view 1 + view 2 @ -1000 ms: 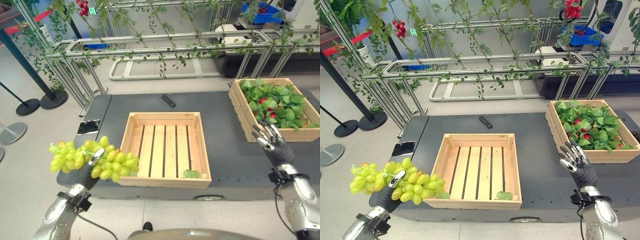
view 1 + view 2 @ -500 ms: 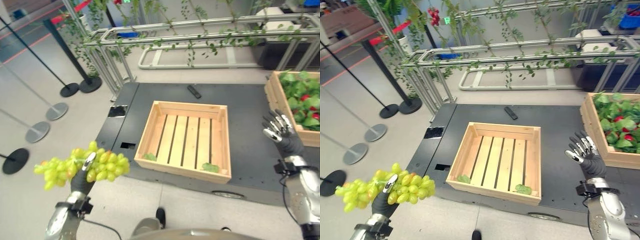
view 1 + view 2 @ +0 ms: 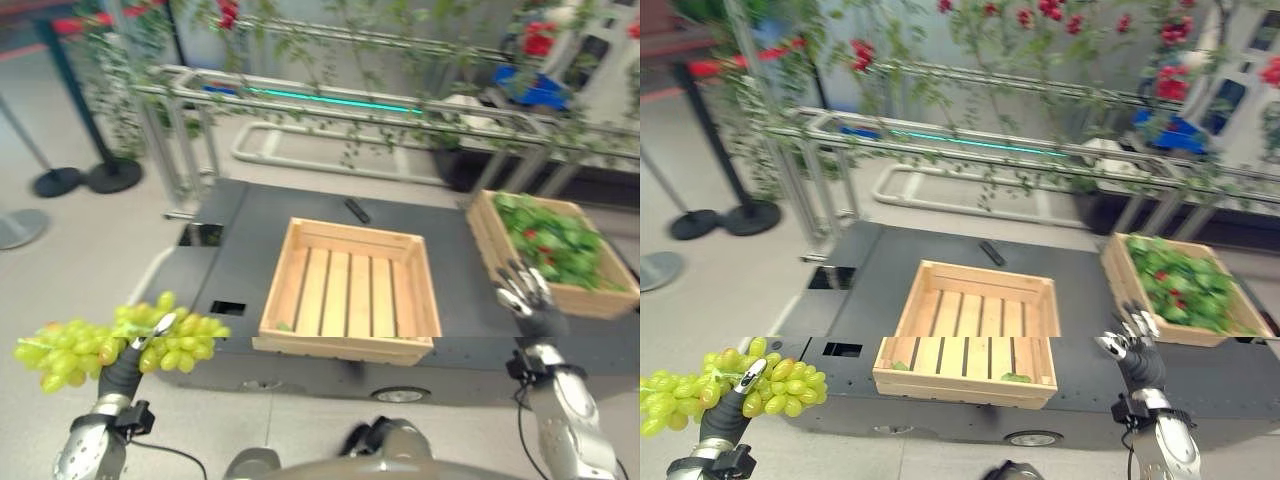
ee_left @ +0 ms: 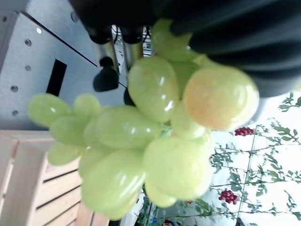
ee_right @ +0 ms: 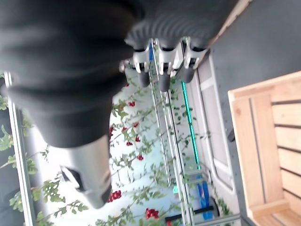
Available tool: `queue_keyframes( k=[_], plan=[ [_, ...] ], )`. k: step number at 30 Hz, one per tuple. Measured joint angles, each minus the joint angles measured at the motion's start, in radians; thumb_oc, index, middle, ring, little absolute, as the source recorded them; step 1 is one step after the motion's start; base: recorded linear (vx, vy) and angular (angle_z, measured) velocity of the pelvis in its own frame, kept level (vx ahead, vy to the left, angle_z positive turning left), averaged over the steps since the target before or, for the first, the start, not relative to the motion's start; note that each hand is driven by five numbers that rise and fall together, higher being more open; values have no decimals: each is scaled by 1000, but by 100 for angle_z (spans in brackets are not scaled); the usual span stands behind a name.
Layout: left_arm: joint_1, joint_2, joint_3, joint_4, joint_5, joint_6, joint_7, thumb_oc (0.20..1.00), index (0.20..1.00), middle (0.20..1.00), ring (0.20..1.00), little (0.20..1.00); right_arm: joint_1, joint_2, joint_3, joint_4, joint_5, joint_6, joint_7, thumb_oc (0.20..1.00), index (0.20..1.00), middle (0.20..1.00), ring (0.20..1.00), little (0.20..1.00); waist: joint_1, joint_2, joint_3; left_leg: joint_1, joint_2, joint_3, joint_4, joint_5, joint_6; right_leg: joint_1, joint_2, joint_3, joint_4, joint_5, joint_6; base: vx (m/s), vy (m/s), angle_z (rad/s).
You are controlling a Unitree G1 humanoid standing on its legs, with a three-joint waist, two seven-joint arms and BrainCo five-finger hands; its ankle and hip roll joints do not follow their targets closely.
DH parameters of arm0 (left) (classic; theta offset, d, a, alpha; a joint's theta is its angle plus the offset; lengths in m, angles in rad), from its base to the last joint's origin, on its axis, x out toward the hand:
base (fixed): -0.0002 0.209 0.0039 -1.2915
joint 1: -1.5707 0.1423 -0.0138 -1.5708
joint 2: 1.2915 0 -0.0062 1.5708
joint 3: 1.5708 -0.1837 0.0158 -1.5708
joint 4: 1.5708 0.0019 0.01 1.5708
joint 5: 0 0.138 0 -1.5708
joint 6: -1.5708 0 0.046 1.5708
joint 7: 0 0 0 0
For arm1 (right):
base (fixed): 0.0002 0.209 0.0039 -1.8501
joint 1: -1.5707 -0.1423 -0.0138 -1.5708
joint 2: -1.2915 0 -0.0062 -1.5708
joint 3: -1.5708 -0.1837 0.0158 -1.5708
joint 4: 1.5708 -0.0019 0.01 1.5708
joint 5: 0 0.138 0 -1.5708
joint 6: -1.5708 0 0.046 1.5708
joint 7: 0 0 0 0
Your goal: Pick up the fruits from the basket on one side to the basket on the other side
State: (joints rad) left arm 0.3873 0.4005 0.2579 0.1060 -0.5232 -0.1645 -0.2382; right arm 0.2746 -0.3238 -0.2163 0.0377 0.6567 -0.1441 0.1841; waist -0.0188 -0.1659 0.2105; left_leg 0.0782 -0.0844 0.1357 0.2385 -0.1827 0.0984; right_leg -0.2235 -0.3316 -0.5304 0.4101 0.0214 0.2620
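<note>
Left hand point(image 3: 122, 366): the grape bunch point(image 3: 110, 339) is held by curled fingers, low at the robot's left, out over the floor and short of the table point(image 3: 240, 225).
Grip risk: the bunch is gripped near its middle with both ends hanging free; grapes could be shaken off or the bunch could slip if the arm is swung fast.
Right hand point(image 3: 1132, 352): nothing is held; it is raised with the fingers straight and spread, above the table's front edge, near the leafy crate point(image 3: 551, 250).
Empty crate point(image 3: 347, 291): it is seen at the table's middle, slatted and bare but for small leaf scraps.
Placement risk: the crate's near wall could be struck by the hanging grapes if the bunch is carried in too low, or the bunch could be let go short of the crate and lost to the floor.
Far side: a small dark remote-like item point(image 3: 355, 210) lies beyond the crate, well clear.
</note>
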Motion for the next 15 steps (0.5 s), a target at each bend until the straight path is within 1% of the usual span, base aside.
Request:
queue_keyframes(
  k=[1,2,3,4,5,6,7,8,9,10,11,12,13,14,15],
  plan=[
    [6,1,-8,0,0,-1,0,200,200,200,200,200,8,0,-13,2,0,0,0,1000,1000,1000,1000,1000,-4,0,0,4,-7,13,-15,26,-1,0,-2,7,-39,5,-3,-432,-142,63],
    [11,3,-15,0,6,-7,0,200,200,200,200,200,2,-9,-23,21,-1,0,-3,1000,1000,1000,1000,1000,-39,17,1,-12,15,137,-44,52,7,-15,-40,21,-45,44,-36,-321,-162,70],
    [9,-5,-13,-2,20,-7,-1,200,200,200,200,200,4,-14,-26,25,-3,2,-11,1000,1000,1000,1000,1000,-62,34,0,-23,17,165,-66,66,14,-27,-50,36,-44,62,-37,-271,-120,92],
    [17,-22,-8,-3,28,-9,3,200,200,200,200,200,-1,-27,-24,23,-25,12,-14,1000,1000,1000,1000,1000,-65,79,-3,-17,35,216,-133,113,19,-26,-78,82,-68,113,-58,-166,-48,59],
    [20,-27,-8,-5,31,-10,3,200,200,200,200,200,1,-34,-24,17,-32,14,-13,1000,1000,1000,1000,1000,-59,103,-4,-13,42,222,-162,130,19,-17,-96,105,-78,119,-52,-149,23,8],
    [36,-29,-6,-7,32,-11,4,200,200,200,200,200,-1,-44,-25,5,-44,15,-11,1000,1000,1000,1000,1000,-33,129,-1,6,42,239,-191,146,19,17,-112,111,-93,124,-47,-153,46,-32],
    [53,-29,1,-7,32,-15,7,200,200,200,200,200,-6,-42,-23,3,-49,20,-8,1000,1000,1000,1000,1000,-12,134,-1,15,42,249,-195,146,17,42,-123,107,-99,122,-42,-160,-5,-68],
    [82,-28,13,-9,37,-19,16,200,200,200,200,200,-25,-41,-14,3,-57,22,-4,1000,1000,1000,1000,1000,19,128,-8,33,40,288,-206,144,11,71,-126,86,-87,117,-34,-94,-125,-74],
    [93,-31,27,-10,40,-19,20,200,200,200,200,200,-38,-41,-8,4,-57,23,-3,1000,1000,1000,1000,1000,38,125,-9,39,43,310,-214,141,0,73,-128,69,-82,113,-28,-20,-120,-111],
    [109,-36,42,-8,43,-19,29,200,200,200,200,200,-59,-40,-3,4,-58,23,4,1000,1000,1000,1000,1000,63,105,-15,41,37,334,-209,133,-18,87,-93,56,-96,109,-23,-32,-144,-82],
    [110,-34,46,-7,44,-19,33,200,200,200,200,200,-62,-37,-5,3,-58,23,5,1000,1000,1000,1000,1000,63,85,-17,41,18,313,-204,124,-20,106,-73,55,-131,110,-22,-71,-212,-79],
    [103,-44,43,3,50,-19,38,200,200,200,200,200,-64,-42,-11,16,-58,24,6,1000,1000,1000,1000,1000,63,76,-19,42,0,252,-197,124,-19,131,-57,63,-180,73,-75,-84,-281,-40],
    [95,-68,41,8,72,-19,44,200,200,200,200,200,-44,-40,-13,11,-58,29,7,1000,1000,1000,1000,1000,57,87,-31,32,18,243,-193,124,-28,134,-29,103,-206,70,-55,-66,-207,-33],
    [94,-75,39,8,79,-21,47,200,200,200,200,200,-28,-41,-13,9,-60,32,10,1000,1000,1000,1000,1000,60,93,-41,28,28,239,-198,126,-35,132,-21,111,-198,68,-53,-43,-148,-12],
    [82,-76,30,9,84,-22,50,200,200,200,200,200,-8,-40,-20,9,-61,33,10,1000,1000,1000,1000,1000,45,81,-50,31,35,217,-208,128,-48,133,-9,113,-196,42,-51,-28,-81,-1]
  ],
)
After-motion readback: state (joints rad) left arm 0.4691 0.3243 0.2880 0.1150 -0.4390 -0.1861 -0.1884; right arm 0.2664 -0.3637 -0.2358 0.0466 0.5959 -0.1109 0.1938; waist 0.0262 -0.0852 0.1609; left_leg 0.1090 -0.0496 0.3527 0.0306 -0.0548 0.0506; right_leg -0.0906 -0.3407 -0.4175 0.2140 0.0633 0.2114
